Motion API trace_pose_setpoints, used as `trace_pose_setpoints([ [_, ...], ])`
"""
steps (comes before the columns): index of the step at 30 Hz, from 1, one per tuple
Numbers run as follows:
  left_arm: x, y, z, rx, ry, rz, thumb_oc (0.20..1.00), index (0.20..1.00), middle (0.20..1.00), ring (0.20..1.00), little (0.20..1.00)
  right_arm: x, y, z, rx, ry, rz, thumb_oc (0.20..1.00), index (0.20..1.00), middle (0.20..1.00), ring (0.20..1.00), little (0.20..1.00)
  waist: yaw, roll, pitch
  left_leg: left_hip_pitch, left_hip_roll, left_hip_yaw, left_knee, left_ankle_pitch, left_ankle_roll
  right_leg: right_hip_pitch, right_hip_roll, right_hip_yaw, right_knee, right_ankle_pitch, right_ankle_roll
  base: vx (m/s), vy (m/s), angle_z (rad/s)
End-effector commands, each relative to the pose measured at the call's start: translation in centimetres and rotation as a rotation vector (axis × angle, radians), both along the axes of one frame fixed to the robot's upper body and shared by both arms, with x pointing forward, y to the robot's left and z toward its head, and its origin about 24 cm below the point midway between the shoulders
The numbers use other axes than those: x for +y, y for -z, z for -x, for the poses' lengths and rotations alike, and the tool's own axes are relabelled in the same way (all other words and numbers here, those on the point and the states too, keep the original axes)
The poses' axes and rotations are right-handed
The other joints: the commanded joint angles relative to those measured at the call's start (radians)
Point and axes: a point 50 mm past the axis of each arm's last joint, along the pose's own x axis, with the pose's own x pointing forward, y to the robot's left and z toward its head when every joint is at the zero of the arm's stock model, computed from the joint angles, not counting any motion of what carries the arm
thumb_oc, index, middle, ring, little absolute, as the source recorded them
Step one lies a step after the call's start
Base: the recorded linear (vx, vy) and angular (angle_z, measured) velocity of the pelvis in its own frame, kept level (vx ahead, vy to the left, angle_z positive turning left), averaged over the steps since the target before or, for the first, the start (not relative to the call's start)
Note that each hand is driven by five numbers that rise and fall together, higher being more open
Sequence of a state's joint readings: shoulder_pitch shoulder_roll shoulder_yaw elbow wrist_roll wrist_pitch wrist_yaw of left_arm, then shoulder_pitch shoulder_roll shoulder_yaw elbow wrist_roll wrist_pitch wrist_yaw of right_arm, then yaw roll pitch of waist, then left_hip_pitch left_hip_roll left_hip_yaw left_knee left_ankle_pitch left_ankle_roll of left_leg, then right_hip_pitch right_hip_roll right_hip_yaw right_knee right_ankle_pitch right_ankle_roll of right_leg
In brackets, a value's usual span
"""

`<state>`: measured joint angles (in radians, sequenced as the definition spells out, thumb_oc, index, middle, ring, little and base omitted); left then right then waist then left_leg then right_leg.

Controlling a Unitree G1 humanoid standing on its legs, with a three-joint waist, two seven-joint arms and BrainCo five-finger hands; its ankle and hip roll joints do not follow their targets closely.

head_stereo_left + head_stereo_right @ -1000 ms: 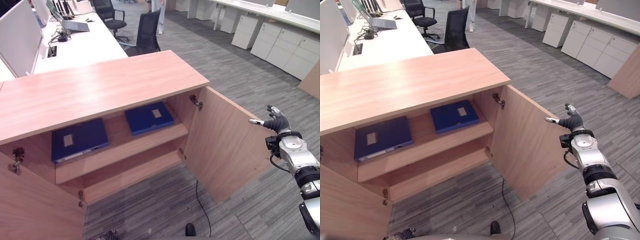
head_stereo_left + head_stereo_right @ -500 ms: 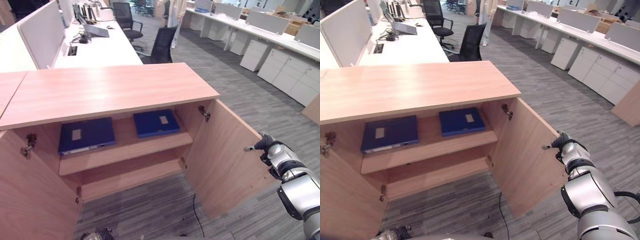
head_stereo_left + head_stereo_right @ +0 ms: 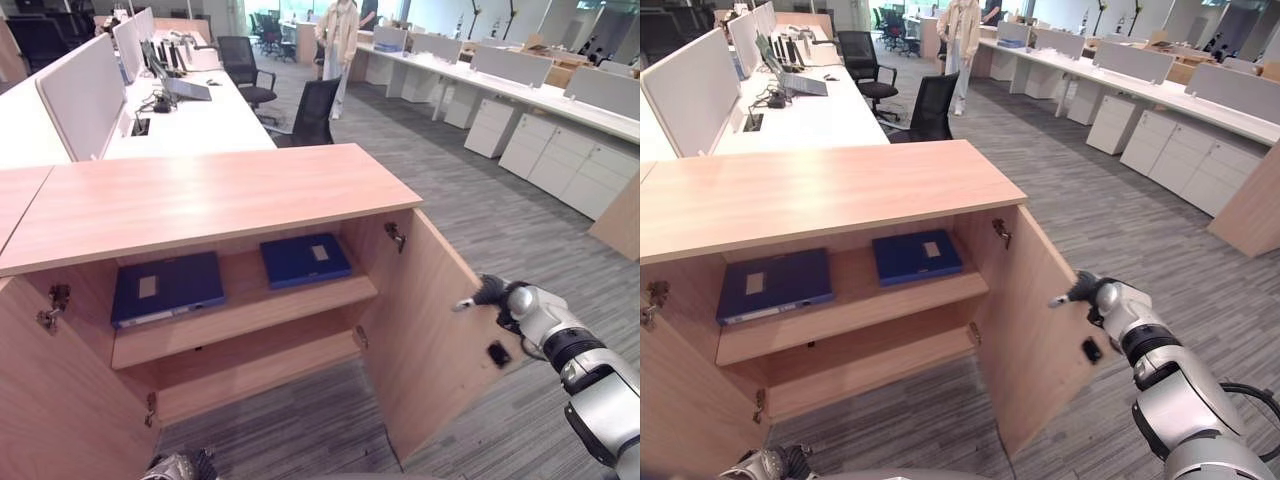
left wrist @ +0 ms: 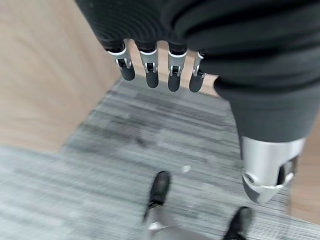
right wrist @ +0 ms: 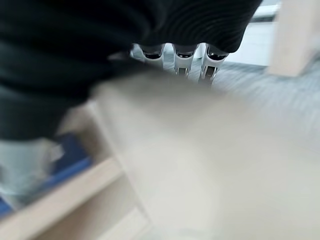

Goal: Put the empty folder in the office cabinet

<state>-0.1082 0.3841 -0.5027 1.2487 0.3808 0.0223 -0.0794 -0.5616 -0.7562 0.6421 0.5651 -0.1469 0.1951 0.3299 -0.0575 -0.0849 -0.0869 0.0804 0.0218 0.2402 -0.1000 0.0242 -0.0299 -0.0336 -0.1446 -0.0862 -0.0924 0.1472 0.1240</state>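
Blue folders [image 3: 305, 259] lie flat on the cabinet's upper shelf [image 3: 240, 309], stiff and likely light. Right hand [image 3: 497, 294] reaches over the open door's [image 3: 430, 330] outer edge, fingertips hidden; left hand [image 4: 160, 65] hangs relaxed.

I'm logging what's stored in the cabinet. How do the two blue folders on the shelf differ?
The left folder looks larger than the right folder. The left one lies nearer the shelf's front edge; the right one sits further back, by the open right door. Both are dark blue, lie flat, and carry a pale label.
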Motion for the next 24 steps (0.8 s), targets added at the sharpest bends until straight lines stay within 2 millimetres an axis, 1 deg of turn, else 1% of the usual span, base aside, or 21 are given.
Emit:
trace_pose_setpoints([
  [1,-1.6,-0.5,-2.9,-0.117,-0.014,0.061,1.000,1.000,1.000,1.000,1.000,15.1,3.8,6.3,0.422,-0.524,-0.608,1.000,1.000,1.000,1.000,1.000,0.061,0.036,0.118,-0.043,-0.059,-0.094,0.013,-0.089,0.033,-0.070,0.001,-0.004,0.040,-0.071,0.049,-0.01,-0.001,-0.11],
  [2,-1.9,-0.2,-2.2,-0.112,-0.024,0.074,1.000,1.000,1.000,1.000,1.000,16.5,2.3,6.5,0.415,-0.578,-0.711,1.000,1.000,1.000,1.000,1.000,0.067,0.032,0.118,-0.043,-0.057,-0.092,0.013,-0.089,0.032,-0.070,-0.001,-0.007,0.040,-0.071,0.050,-0.02,-0.007,-0.07],
  [3,-2.3,0.2,-1.4,-0.097,-0.033,0.079,1.000,1.000,1.000,1.000,1.000,18.0,1.0,7.2,0.450,-0.617,-0.834,1.000,1.000,1.000,1.000,1.000,0.072,0.031,0.119,-0.041,-0.056,-0.092,0.013,-0.088,0.032,-0.068,-0.001,-0.012,0.041,-0.071,0.050,0.00,0.000,0.00],
  [4,-2.3,0.5,-0.3,-0.077,-0.042,0.076,1.000,1.000,1.000,1.000,1.000,19.1,0.2,7.5,0.469,-0.640,-0.918,1.000,1.000,1.000,1.000,1.000,0.080,0.028,0.118,-0.043,-0.055,-0.091,0.013,-0.088,0.031,-0.068,-0.003,-0.016,0.039,-0.071,0.050,0.00,0.000,0.00],
  [5,-2.4,0.8,0.7,-0.063,-0.053,0.074,1.000,1.000,1.000,1.000,1.000,20.0,-0.6,7.8,0.472,-0.660,-0.981,1.000,1.000,1.000,1.000,1.000,0.089,0.024,0.116,-0.043,-0.054,-0.093,0.013,-0.088,0.030,-0.067,-0.004,-0.022,0.038,-0.071,0.050,0.00,-0.018,0.03],
  [7,-2.6,1.2,1.9,-0.046,-0.057,0.066,1.000,1.000,1.000,1.000,1.000,21.6,-2.6,8.0,0.437,-0.732,-1.062,1.000,1.000,1.000,1.000,1.000,0.108,0.017,0.110,-0.041,-0.052,-0.096,0.013,-0.089,0.030,-0.061,-0.006,-0.033,0.035,-0.071,0.050,0.02,-0.016,0.14],
  [8,-2.8,1.4,2.2,-0.036,-0.057,0.063,1.000,1.000,1.000,1.000,1.000,22.3,-3.2,8.3,0.442,-0.733,-1.128,1.000,1.000,1.000,1.000,1.000,0.115,0.016,0.108,-0.040,-0.052,-0.096,0.013,-0.090,0.030,-0.058,-0.007,-0.039,0.033,-0.072,0.050,0.03,-0.011,0.21],
  [9,-2.9,1.4,2.5,-0.032,-0.057,0.059,1.000,1.000,1.000,1.000,1.000,22.5,-2.9,8.3,0.443,-0.693,-1.177,1.000,1.000,1.000,1.000,1.000,0.120,0.014,0.105,-0.039,-0.051,-0.096,0.013,-0.091,0.030,-0.055,-0.008,-0.043,0.032,-0.073,0.050,0.02,-0.005,0.16],
  [10,-2.9,1.4,2.5,-0.032,-0.056,0.058,1.000,1.000,1.000,1.000,1.000,22.6,-2.9,8.3,0.443,-0.693,-1.178,1.000,1.000,1.000,1.000,1.000,0.120,0.014,0.105,-0.039,-0.051,-0.096,0.013,-0.091,0.030,-0.055,-0.009,-0.043,0.032,-0.073,0.050,0.03,-0.005,0.16],
  [11,-3.0,1.6,3.1,-0.020,-0.057,0.045,1.000,1.000,1.000,1.000,1.000,23.4,-2.5,8.6,0.442,-0.600,-1.312,1.000,1.000,1.000,1.000,1.000,0.130,0.013,0.101,-0.039,-0.050,-0.099,0.013,-0.092,0.031,-0.050,-0.011,-0.052,0.031,-0.073,0.049,0.03,0.001,0.17],
  [15,-3.2,1.9,4.3,-0.005,-0.078,0.033,1.000,1.000,1.000,1.000,1.000,24.5,-0.1,9.9,0.513,-0.380,-1.528,1.000,1.000,1.000,1.000,1.000,0.144,0.013,0.096,-0.038,-0.050,-0.107,0.013,-0.092,0.031,-0.044,-0.013,-0.066,0.032,-0.077,0.049,0.02,0.006,0.14],
  [16,-3.1,1.9,4.3,-0.005,-0.078,0.032,1.000,1.000,1.000,1.000,1.000,24.5,-0.1,9.9,0.513,-0.380,-1.528,1.000,1.000,1.000,1.000,1.000,0.143,0.013,0.095,-0.038,-0.050,-0.107,0.013,-0.092,0.031,-0.044,-0.013,-0.067,0.032,-0.077,0.049,0.01,0.014,0.11],
  [17,-3.2,2.0,4.5,-0.001,-0.088,0.028,1.000,1.000,1.000,1.000,1.000,24.5,1.6,10.7,0.565,-0.288,-1.555,1.000,1.000,1.000,1.000,1.000,0.145,0.011,0.094,-0.038,-0.050,-0.111,0.013,-0.091,0.031,-0.041,-0.014,-0.069,0.032,-0.078,0.049,0.01,0.012,0.09],
  [18,-3.2,1.9,4.4,-0.004,-0.090,0.027,1.000,1.000,1.000,1.000,1.000,24.3,2.2,11.0,0.572,-0.260,-1.561,1.000,1.000,1.000,1.000,1.000,0.144,0.011,0.095,-0.038,-0.050,-0.112,0.013,-0.091,0.031,-0.040,-0.015,-0.070,0.033,-0.079,0.049,0.01,0.018,0.09],
  [20,-3.2,1.9,4.4,-0.004,-0.091,0.023,1.000,1.000,1.000,1.000,1.000,23.5,3.2,11.4,0.578,-0.220,-1.549,1.000,1.000,1.000,1.000,1.000,0.139,0.011,0.095,-0.039,-0.051,-0.117,0.013,-0.091,0.032,-0.040,-0.015,-0.069,0.034,-0.080,0.050,0.00,0.018,0.08],
  [21,-3.2,1.9,4.4,-0.004,-0.091,0.023,1.000,1.000,1.000,1.000,1.000,23.5,3.2,11.4,0.578,-0.220,-1.549,1.000,1.000,1.000,1.000,1.000,0.139,0.011,0.094,-0.039,-0.051,-0.117,0.013,-0.091,0.032,-0.040,-0.015,-0.069,0.034,-0.080,0.051,0.00,0.020,0.05],
  [22,-3.2,2.0,4.4,-0.002,-0.091,0.025,1.000,1.000,1.000,1.000,1.000,23.0,4.3,12.0,0.599,-0.184,-1.529,1.000,1.000,1.000,1.000,1.000,0.135,0.011,0.095,-0.040,-0.052,-0.119,0.013,-0.091,0.032,-0.042,-0.017,-0.070,0.037,-0.081,0.052,-0.02,0.033,0.01],
  [23,-3.3,2.0,4.3,-0.001,-0.089,0.030,1.000,1.000,1.000,1.000,1.000,21.5,6.1,12.5,0.609,-0.130,-1.457,1.000,1.000,1.000,1.000,1.000,0.128,0.011,0.096,-0.044,-0.054,-0.124,0.013,-0.089,0.033,-0.045,-0.019,-0.067,0.042,-0.082,0.053,-0.02,0.045,0.02],
  [24,-3.4,2.0,4.3,0.002,-0.090,0.033,1.000,1.000,1.000,1.000,1.000,20.8,6.5,12.4,0.581,-0.136,-1.411,1.000,1.000,1.000,1.000,1.000,0.125,0.012,0.095,-0.046,-0.055,-0.128,0.013,-0.088,0.034,-0.047,-0.020,-0.065,0.045,-0.083,0.054,-0.02,0.054,0.02],
])
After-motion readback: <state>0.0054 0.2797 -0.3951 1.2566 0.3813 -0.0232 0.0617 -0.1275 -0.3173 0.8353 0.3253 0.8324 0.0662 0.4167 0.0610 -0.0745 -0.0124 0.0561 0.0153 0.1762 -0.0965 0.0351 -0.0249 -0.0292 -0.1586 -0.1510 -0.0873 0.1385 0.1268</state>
